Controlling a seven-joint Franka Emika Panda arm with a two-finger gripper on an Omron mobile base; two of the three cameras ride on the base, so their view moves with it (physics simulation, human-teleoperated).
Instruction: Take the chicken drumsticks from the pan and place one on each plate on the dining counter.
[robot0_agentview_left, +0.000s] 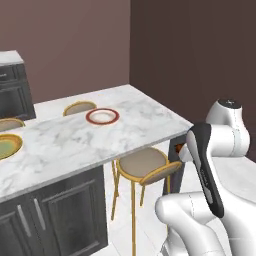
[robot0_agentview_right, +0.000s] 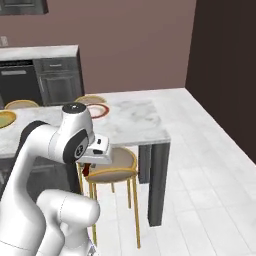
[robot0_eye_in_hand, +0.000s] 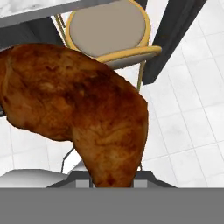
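Reddish-brown roasted chicken drumstick (robot0_eye_in_hand: 83, 113) looms closest in hand view, thin end pinched in two-finger gripper (robot0_eye_in_hand: 111, 181), above round tan-seated yellow-framed stool (robot0_eye_in_hand: 109, 30) by white grey-veined marble dining counter (robot0_agentview_left: 125, 127) edge. Red-rimmed round plate (robot0_agentview_left: 102, 116) sits mid-counter nr far edge; golden-rimmed green plate (robot0_agentview_left: 7, 145) at left end

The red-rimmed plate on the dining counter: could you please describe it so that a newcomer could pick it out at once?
Find the long white marble dining counter on dark cabinets, with yellow-framed stools tucked beside it. Toward its far edge lies the red-rimmed plate, round and shallow with a pale centre. The other plate, further left, is green in the centre with a golden rim, so the red ring sets it apart.
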